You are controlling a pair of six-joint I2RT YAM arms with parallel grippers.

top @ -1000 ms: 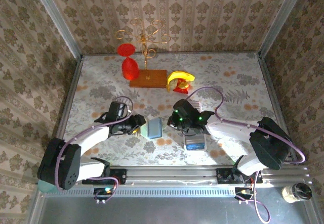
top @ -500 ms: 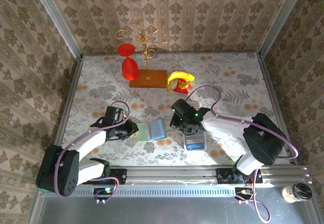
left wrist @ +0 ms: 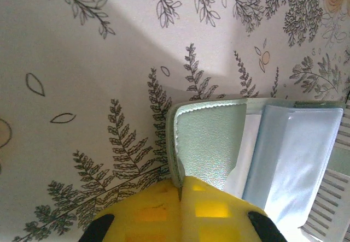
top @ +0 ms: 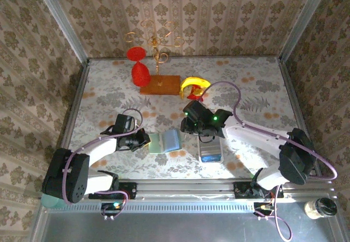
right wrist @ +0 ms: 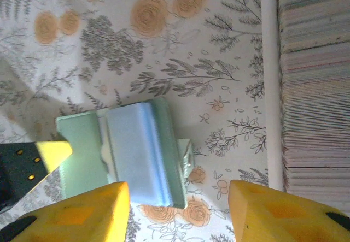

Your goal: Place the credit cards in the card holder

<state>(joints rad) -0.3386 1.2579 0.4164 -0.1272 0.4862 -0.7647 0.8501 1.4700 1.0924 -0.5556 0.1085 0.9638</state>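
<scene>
Currently | left gripper (left wrist: pixel 180 192) clamped on card holder (left wrist: pixel 210 143) at its left edge | blue plastic sleeves lie on holder's right half, long axis crosswise to right jaws' closing line | right gripper (right wrist: pixel 180 214) jaws apart, empty, hovering just right of sleeves; nearer arm

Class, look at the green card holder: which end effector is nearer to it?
Left. The left end effector is shut on the card holder at its left edge; the right end effector hangs open above its right side, not touching.

Damask-papered walls (top: pixel 219 18) enclose a floral-clothed table (top: pixel 257 83).
</scene>
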